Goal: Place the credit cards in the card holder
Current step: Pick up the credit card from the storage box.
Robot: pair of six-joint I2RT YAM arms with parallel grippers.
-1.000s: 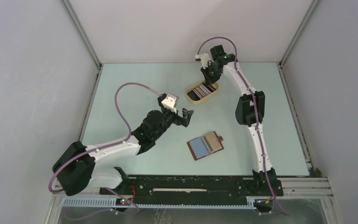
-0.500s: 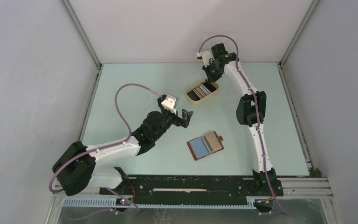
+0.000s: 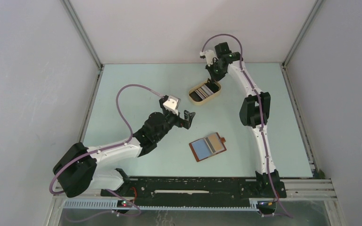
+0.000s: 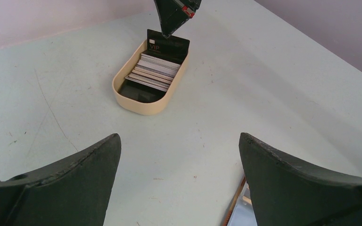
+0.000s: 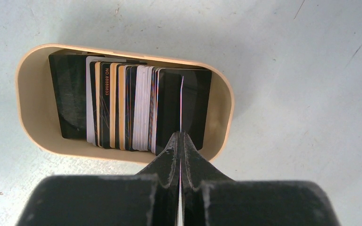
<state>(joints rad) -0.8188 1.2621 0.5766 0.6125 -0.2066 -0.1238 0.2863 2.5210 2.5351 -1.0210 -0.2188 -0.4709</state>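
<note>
Right gripper is clamped tight on the top edge of one black card (gold "VIP" print on its face). That card stands upright at the far right end of the beige tray, with its lower part inside the tray wall and its top above the rim. The other credit cards are packed on edge in the same tray in a mix of black, white and gold-edged. The tray sits on the far part of the table, right of centre.

Card holder lies open and flat on the near side of the table, right of centre, well apart from the tray. It shows a blue-grey panel on its left half, striped slots on its right half and a small tab at the right edge. Cannot tell from above whether any slot is filled.

Left gripper hovers with fingers spread wide and nothing between them. It is left of the line from tray to card holder, roughly midway, and its camera faces the tray.
</note>
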